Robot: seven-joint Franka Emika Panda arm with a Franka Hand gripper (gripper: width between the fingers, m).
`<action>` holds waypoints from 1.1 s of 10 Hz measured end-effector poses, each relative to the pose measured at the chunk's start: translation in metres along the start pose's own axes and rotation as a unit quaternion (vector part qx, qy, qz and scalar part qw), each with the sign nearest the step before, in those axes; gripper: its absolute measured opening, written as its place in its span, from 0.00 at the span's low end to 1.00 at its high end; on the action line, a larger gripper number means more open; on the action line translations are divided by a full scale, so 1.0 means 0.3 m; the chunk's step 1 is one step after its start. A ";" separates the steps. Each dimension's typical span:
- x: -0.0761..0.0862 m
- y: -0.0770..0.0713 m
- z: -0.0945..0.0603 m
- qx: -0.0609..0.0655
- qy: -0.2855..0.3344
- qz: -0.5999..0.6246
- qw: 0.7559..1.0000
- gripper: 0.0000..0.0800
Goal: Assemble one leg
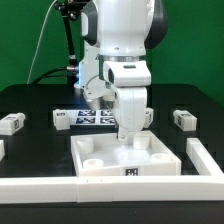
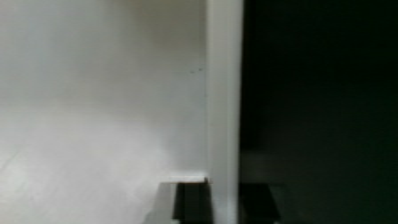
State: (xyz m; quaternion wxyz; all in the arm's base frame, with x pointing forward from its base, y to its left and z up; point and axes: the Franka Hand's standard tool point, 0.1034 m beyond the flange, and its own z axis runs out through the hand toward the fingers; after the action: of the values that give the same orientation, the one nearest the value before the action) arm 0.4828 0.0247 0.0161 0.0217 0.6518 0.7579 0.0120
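The gripper (image 1: 129,138) points straight down at the far edge of the large white square panel (image 1: 110,165). In the wrist view its two dark fingers (image 2: 192,205) stand on either side of the panel's thin upright edge (image 2: 222,100), closed against it. One leg (image 1: 10,123), a small white block with a tag, lies on the black table at the exterior view's left. Another leg (image 1: 183,119) lies at the exterior view's right. Both legs are well apart from the gripper and do not show in the wrist view.
The marker board (image 1: 85,118) lies behind the panel, partly hidden by the arm. A low white rail (image 1: 60,188) runs along the table's front and turns back at the exterior view's right (image 1: 205,158).
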 end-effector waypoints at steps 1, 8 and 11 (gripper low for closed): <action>0.010 0.003 -0.004 0.000 0.000 0.017 1.000 0.07; 0.127 0.017 -0.033 0.041 -0.029 0.088 0.995 0.07; 0.114 0.023 -0.003 0.048 -0.023 0.070 0.996 0.07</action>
State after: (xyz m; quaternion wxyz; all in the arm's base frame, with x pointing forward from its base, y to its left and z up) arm 0.4844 0.0596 0.0167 0.0070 0.7039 0.7093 -0.0381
